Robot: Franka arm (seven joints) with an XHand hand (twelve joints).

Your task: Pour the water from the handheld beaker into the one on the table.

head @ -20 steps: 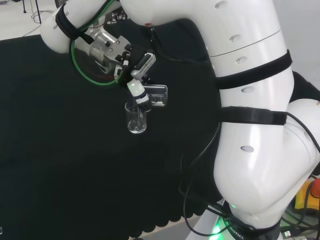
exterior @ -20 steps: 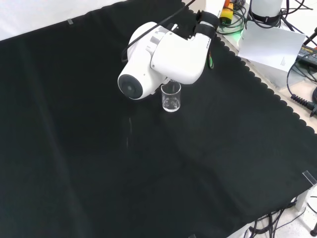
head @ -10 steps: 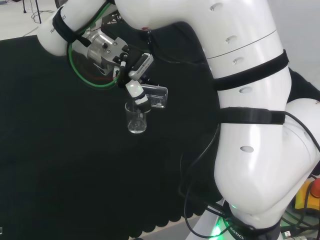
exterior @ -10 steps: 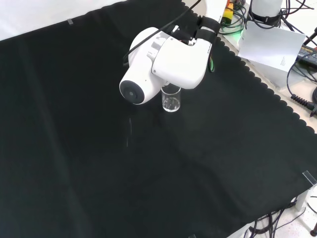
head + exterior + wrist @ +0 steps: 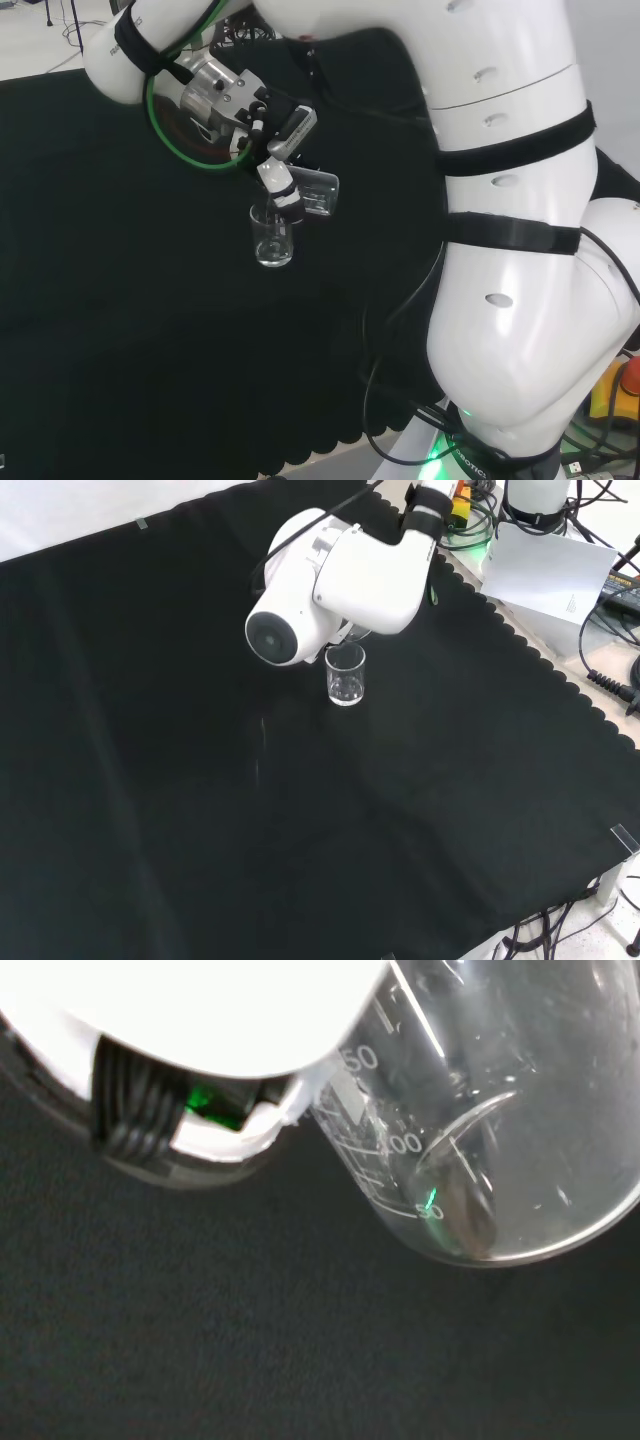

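Black cloth [image 5: 300, 830] with a scalloped edge covers the worktop. Beyond its edge lie cables [image 5: 610, 680], a white sheet [image 5: 550, 570] and pale floor [image 5: 40, 35].

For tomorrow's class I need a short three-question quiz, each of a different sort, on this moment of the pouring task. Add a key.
1. True or false: in the head view the beaker on the table stands upright on the black cloth.
2. Multiple choice: in the head view the held beaker is (A) upright on the cloth, (B) tipped on its side above the standing beaker, (C) upside down inside it.
3. Fill in: in the front view, the big white shape just above the standing beaker is the arm's own ____.

Key: 1 true; 2 B; 3 link. The robot hand has its fingers round the held beaker.
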